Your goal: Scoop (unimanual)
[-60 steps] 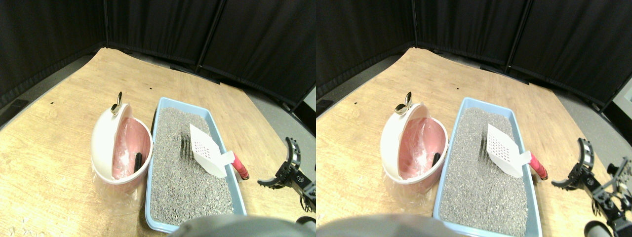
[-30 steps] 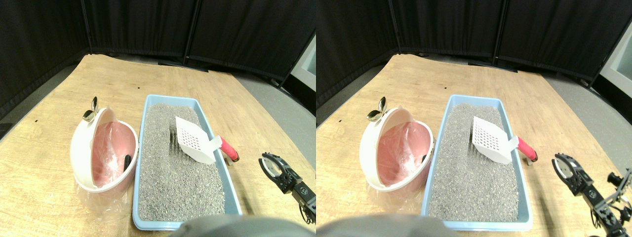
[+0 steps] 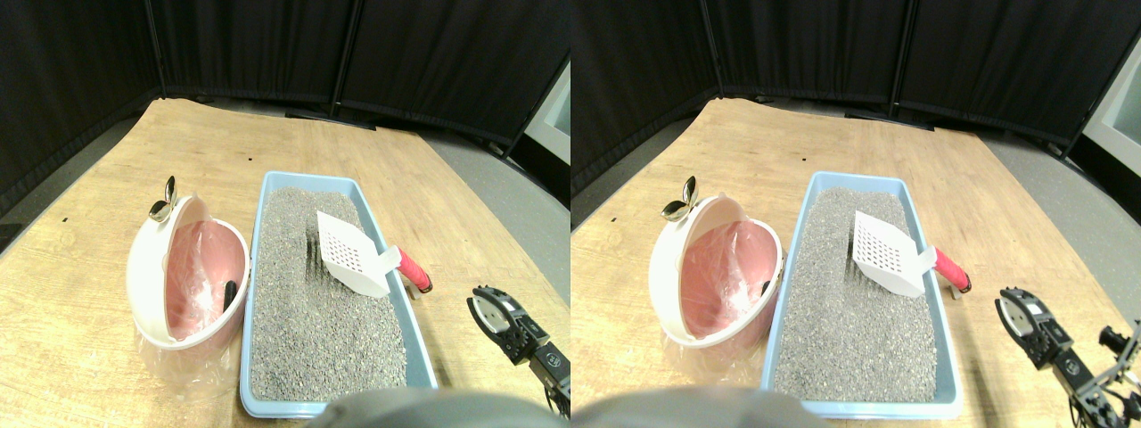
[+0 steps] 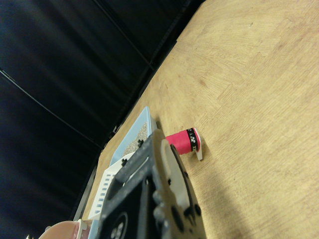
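A white slotted scoop point(image 3: 350, 254) lies blade-down on the grey litter, and its red-wrapped handle point(image 3: 413, 270) hangs out over the right rim of the light blue litter box point(image 3: 424, 343). My right gripper point(image 3: 483, 301) hovers over the wooden floor right of the box, a short way in front of the handle's end and apart from it, with nothing in it. In the wrist view the red handle point(image 4: 183, 141) shows just beyond the gripper point(image 4: 155, 149), with the scoop's blade point(image 4: 107, 185) and the box point(image 4: 138, 130) behind it.
A pink and white bin point(image 3: 150, 267) with a plastic liner stands against the box's left side, with a small dark object point(image 3: 229, 292) inside it and a metal ornament point(image 3: 164, 198) on its lid. Black curtains close off the far side of the wooden floor point(image 3: 223, 143).
The camera has shifted since one second ago. My gripper has hardly rolled on its wrist and now stands a little lower than half a second ago. The scoop has not moved.
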`<state>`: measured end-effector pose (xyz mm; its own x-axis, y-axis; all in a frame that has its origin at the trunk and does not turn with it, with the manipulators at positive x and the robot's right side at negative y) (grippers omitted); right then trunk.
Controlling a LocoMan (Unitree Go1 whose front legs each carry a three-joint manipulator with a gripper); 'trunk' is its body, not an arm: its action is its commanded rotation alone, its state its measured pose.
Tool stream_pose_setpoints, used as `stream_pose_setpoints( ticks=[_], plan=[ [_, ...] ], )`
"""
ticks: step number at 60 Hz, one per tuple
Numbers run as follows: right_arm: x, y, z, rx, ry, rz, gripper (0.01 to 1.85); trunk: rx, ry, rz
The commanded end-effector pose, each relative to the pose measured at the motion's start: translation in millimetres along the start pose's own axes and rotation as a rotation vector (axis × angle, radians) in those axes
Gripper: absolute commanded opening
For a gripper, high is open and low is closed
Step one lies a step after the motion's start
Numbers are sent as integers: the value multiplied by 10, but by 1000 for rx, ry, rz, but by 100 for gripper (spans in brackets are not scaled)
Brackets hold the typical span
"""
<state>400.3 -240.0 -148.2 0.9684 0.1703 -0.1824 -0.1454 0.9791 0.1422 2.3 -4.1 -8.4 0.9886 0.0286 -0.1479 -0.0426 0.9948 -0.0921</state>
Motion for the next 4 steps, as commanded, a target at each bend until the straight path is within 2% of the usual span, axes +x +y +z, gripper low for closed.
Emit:
stream_pose_setpoints(
  ticks=[1,4],
  plan=[
    [21,29,60,-2,-44,30,6,-20,-20,2],
    [32,22,65,-1,-40,35,6,-20,-20,2]
  ],
)
